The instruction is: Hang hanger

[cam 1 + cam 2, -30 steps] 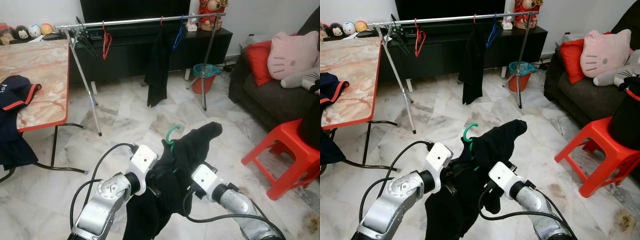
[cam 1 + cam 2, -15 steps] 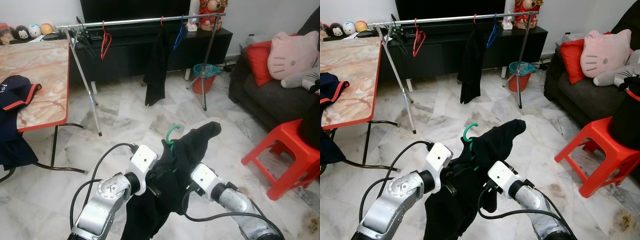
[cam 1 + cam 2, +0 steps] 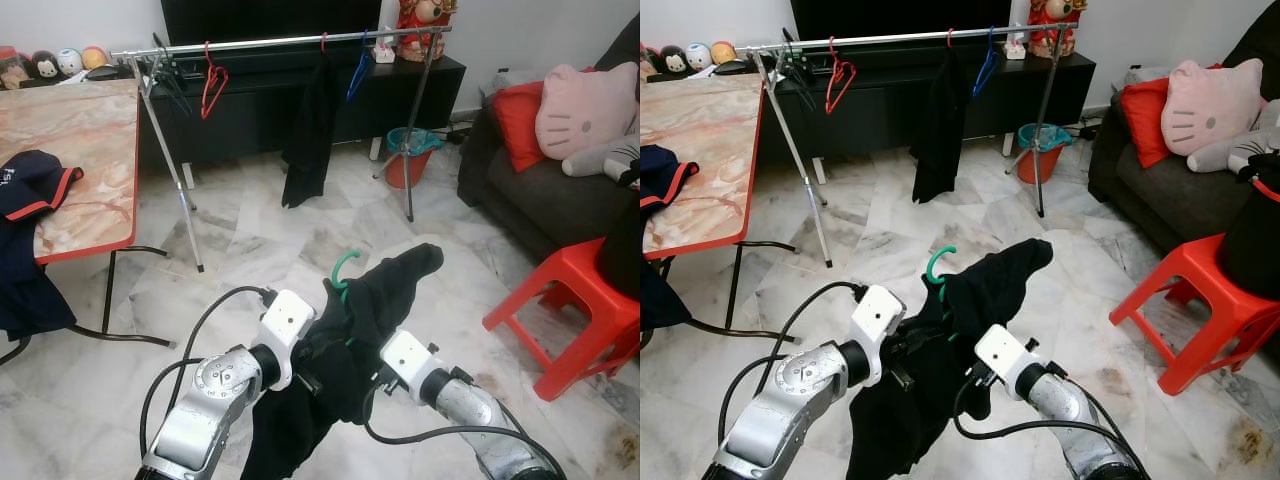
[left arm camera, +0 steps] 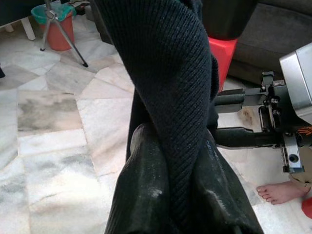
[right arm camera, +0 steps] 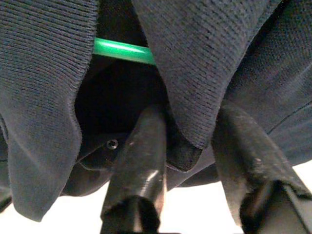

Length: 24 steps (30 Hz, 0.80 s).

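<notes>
Garment [image 3: 375, 300] cloaking green hanger [image 3: 341, 268] (hook showing)

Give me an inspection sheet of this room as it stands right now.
Surface: grey-white marble tile floor, stained.
Job's things: green plastic hanger wearing a black knit garment; silver clothes rail ahead.
Clutter: red wire hanger, blue hanger, black cloth on the rail.
Grippers: left hand shut on the garment; right hand fingers in the fabric.
Cables: black cables on both arms.
Surroundings: marble-top table, red plastic stool, dark sofa.
</notes>
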{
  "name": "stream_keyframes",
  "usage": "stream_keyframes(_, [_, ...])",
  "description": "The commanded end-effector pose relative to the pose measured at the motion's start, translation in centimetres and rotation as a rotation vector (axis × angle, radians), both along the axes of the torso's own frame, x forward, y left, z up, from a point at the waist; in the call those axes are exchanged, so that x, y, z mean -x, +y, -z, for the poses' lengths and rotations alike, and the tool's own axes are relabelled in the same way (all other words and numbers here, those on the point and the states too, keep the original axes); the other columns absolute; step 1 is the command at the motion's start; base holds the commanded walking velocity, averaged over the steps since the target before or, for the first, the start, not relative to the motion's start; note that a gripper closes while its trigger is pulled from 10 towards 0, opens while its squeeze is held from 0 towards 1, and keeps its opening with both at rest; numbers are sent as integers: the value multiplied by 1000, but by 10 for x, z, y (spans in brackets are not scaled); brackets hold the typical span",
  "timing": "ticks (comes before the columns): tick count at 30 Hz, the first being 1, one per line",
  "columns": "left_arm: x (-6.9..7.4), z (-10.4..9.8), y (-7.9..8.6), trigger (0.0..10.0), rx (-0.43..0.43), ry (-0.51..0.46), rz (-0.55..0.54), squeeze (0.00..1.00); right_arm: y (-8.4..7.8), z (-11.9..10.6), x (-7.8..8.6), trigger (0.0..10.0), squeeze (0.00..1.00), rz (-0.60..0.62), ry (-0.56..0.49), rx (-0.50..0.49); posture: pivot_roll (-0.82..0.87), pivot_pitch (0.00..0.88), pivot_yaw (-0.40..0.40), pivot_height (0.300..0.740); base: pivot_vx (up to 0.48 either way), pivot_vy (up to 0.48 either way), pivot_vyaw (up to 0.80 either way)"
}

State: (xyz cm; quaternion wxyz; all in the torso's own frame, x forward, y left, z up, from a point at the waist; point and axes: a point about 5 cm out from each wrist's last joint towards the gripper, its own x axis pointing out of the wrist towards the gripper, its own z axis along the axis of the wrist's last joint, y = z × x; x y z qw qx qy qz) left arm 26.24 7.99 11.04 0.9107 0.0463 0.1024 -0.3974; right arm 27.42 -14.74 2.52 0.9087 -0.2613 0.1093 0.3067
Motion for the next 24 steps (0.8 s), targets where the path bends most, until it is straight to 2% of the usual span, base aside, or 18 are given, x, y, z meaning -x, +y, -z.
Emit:
stream_keyframes(1, [-1, -12, -5, 10000, 40, -49, 19, 0, -2, -3, -3, 0, 0, 15, -15, -18, 57, 0, -65, 740, 0, 0, 0])
stream_keyframes(16, [0, -10, -3, 10000, 34, -42, 20, 0, -1, -3, -4, 0, 0, 20, -19, -14, 57, 0, -65, 740, 0, 0, 0])
stream_keyframes(24, [4, 5, 20, 10000, -102, -4, -19, 0, -4, -2, -7, 0, 0, 40, -26, 20, 63, 0, -64, 740, 0, 0, 0])
